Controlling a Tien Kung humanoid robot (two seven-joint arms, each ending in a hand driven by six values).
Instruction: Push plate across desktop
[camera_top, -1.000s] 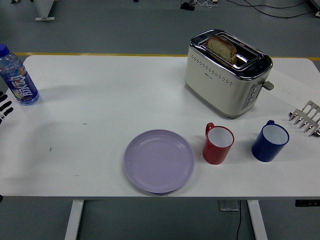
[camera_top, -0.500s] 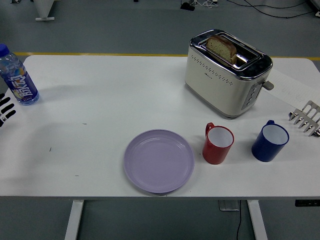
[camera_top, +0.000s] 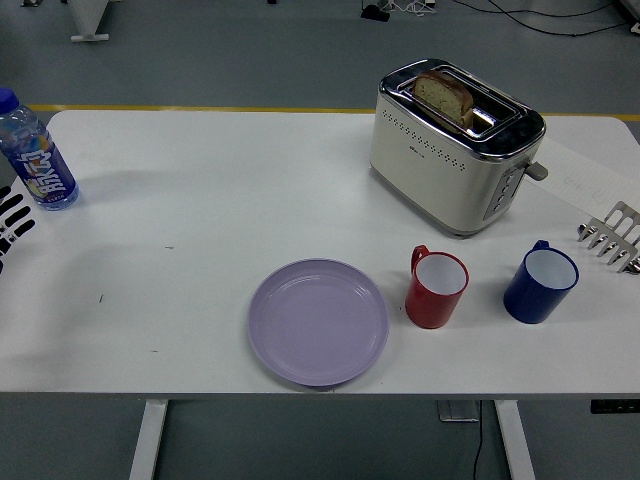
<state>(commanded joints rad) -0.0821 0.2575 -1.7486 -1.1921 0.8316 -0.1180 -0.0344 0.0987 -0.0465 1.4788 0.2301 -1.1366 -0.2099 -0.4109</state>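
Creeping in from the table's left edge, the left hand (camera_top: 14, 222), fingers spread and empty, remained well short of the untouched plate (camera_top: 318, 321).

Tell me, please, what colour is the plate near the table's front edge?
The plate is pale lilac, seen in the head view.

Open table to the left and behind the plate — clutter on the right.

The lilac plate (camera_top: 318, 321) sits near the table's (camera_top: 200, 180) front edge with bare white surface to its left and beyond it. A red mug (camera_top: 436, 289) stands just beside its right rim, a blue mug (camera_top: 540, 283) further right, a toaster (camera_top: 455, 143) behind them — and a water bottle (camera_top: 34, 152) at the far left edge.
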